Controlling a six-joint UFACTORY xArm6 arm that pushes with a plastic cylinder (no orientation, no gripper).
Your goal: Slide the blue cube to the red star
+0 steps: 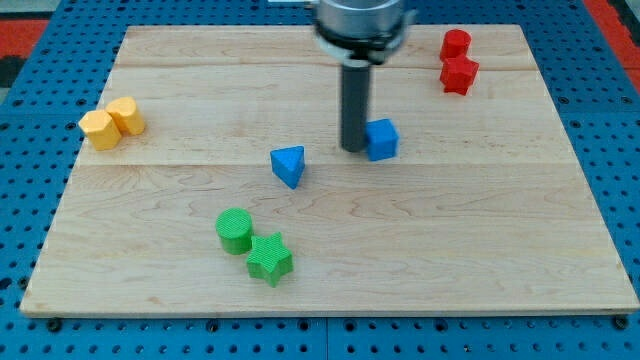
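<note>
Surface: pale wooden board [330, 270] lying on a blue perforated base [610, 120] that shows on all sides of it.
Blue cube: small blue plastic cube [383, 139], a little toward the view's right of the board's middle and in its upper half.
Tip: my tip [354, 149] sits on the board just beside the blue cube, at its side toward the view's left, touching it or nearly so; the dark rod rises straight up to the metal mount at the view's top. It has no jaws and holds nothing.
Red star: red plastic star-shaped block [460, 75], near the board's corner at the view's top right, well apart from the blue cube.
Red neighbour: red plastic block [456, 44], rounded in outline, touching the red star on its upper side and close to the board's top edge.
Open room: bare wood lies between the blue cube and the red star, and a strip of board runs between the red star and the right edge.
Blue wedge: blue plastic triangular block [289, 165], toward the view's left of my tip, apart from it.
Green pair: green plastic cylinder [235, 230] and green plastic star [270, 258], touching, in the lower left part, clear of the bottom edge.
Yellow pair: two yellow-orange plastic blocks, [99, 129] and [126, 116], touching each other, close to the left edge.
</note>
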